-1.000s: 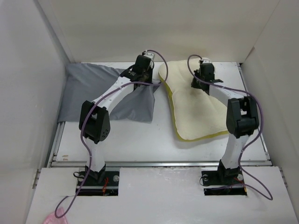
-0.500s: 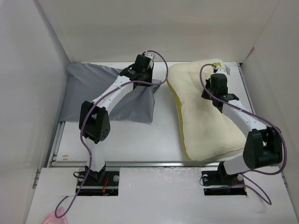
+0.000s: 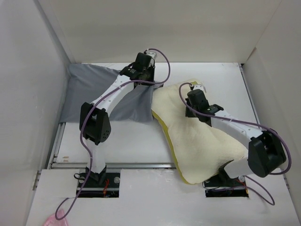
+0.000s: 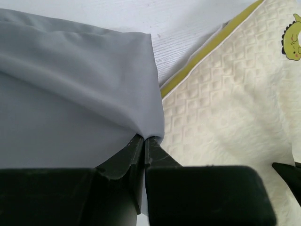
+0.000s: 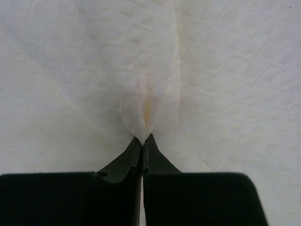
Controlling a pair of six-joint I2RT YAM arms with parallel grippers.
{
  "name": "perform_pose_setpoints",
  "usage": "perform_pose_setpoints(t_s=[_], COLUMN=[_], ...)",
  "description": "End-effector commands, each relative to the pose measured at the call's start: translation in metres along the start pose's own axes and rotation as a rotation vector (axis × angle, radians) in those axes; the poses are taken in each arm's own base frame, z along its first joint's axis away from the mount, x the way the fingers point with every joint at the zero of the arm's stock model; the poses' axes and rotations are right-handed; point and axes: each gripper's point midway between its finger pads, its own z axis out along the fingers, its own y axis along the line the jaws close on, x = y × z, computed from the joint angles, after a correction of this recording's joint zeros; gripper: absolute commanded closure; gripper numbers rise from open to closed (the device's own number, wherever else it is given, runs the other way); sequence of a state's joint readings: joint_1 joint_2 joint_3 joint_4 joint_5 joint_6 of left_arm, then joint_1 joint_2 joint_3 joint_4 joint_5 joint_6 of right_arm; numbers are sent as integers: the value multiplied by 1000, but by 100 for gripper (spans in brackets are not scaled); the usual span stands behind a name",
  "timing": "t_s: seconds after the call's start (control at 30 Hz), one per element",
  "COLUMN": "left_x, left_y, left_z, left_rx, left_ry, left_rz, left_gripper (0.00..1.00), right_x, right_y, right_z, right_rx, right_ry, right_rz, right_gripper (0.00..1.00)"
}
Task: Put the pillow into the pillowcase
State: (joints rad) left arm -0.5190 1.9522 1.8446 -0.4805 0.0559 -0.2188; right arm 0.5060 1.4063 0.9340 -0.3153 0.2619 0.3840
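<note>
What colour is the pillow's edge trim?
Olive-yellow; the pillow edge shows best in the left wrist view.

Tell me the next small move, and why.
Probably lift the left gripper a little to open the pillowcase. It is shut on the pillowcase's edge, the right gripper is shut on a pinch of the pillow, and the pillow's corner lies beside that edge.

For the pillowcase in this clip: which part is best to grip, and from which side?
Pinch the pillowcase at the edge nearest the pillow, coming from above. The cloth is thin, limp and spread out, so probably only an edge fold offers a bite; the left gripper is shut on it there.
</note>
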Motion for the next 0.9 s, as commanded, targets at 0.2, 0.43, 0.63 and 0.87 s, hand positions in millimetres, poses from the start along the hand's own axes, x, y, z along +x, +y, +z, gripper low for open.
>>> perform_pose_setpoints(t_s=[0.2,0.43,0.63,0.87], left_x=[-9,2,-20,-12], left_y=[-44,-55,-59,-51], left_z=[-57,-69,-51,-51], left_rx=[97,117,87,50], left_ry=[-68,-74,-95,-67], left_rz=[31,15,-7,-18], left_gripper=[100,100,100,100], right_x=[-118,-147,-66,-18], right_y=[6,53,120,77], right_z=[-11,-23,-44,-28], right_rx=[98,-63,-240,26], right_ry=[-272,-343,-279,-165], right_rz=[161,128,-144,-77], right_gripper=[100,100,100,100])
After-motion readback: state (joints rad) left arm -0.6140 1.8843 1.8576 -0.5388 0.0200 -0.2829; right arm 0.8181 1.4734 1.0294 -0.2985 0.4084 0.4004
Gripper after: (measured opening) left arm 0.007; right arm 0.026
